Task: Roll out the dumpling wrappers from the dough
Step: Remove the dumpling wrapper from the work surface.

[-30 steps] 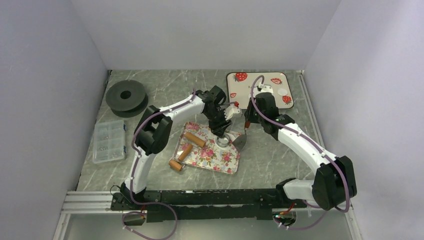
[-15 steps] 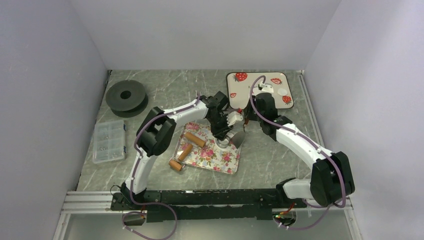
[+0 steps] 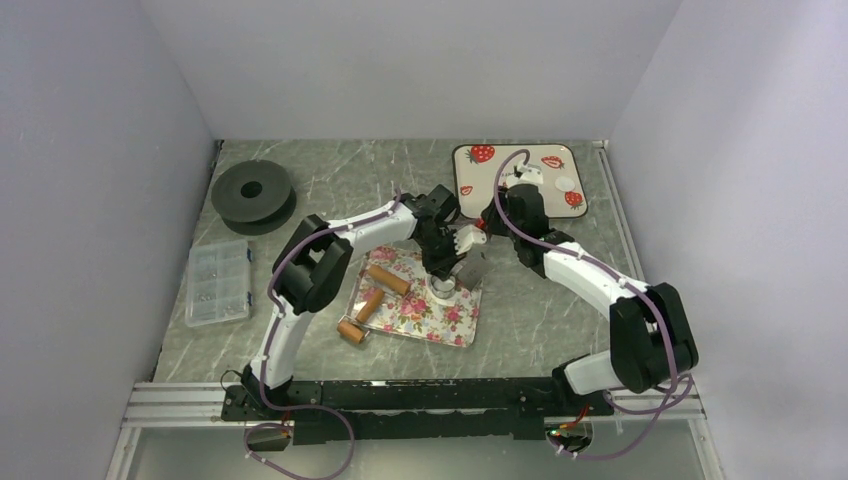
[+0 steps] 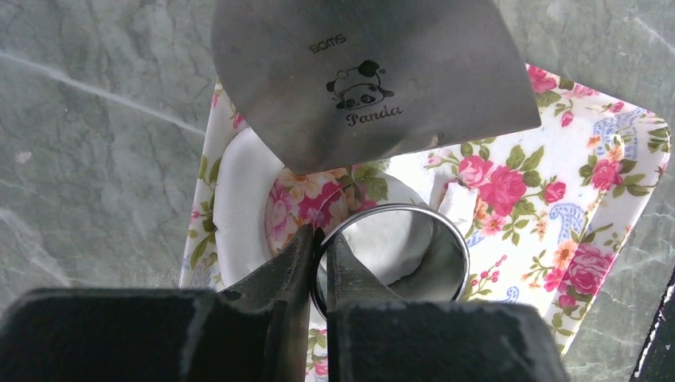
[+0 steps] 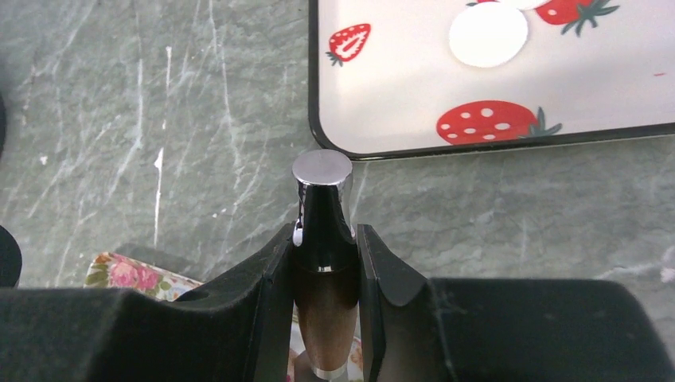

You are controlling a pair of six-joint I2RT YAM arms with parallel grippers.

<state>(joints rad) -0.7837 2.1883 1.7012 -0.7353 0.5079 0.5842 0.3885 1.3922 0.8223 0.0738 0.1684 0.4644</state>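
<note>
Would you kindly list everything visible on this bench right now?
Table: one, grey marble, beneath everything.
Floral tray: one, pink-flowered, centre.
Dough sheet: one, white, on the floral tray, hole cut.
Ring cutter: one, silver, standing on the dough sheet.
Scraper: one, steel blade, wooden handle, tilted above the floral tray.
Wooden rollers: two, brown, floral tray's left part.
Strawberry tray: one, white, far right.
Dumpling wrappers: one whole, another cropped; white, on the strawberry tray.
Spool: one, black, far left.
Parts box: one, clear, left.
Left claw: black, pinching the ring cutter's rim.
Right claw: black, shut on the scraper's handle.
</note>
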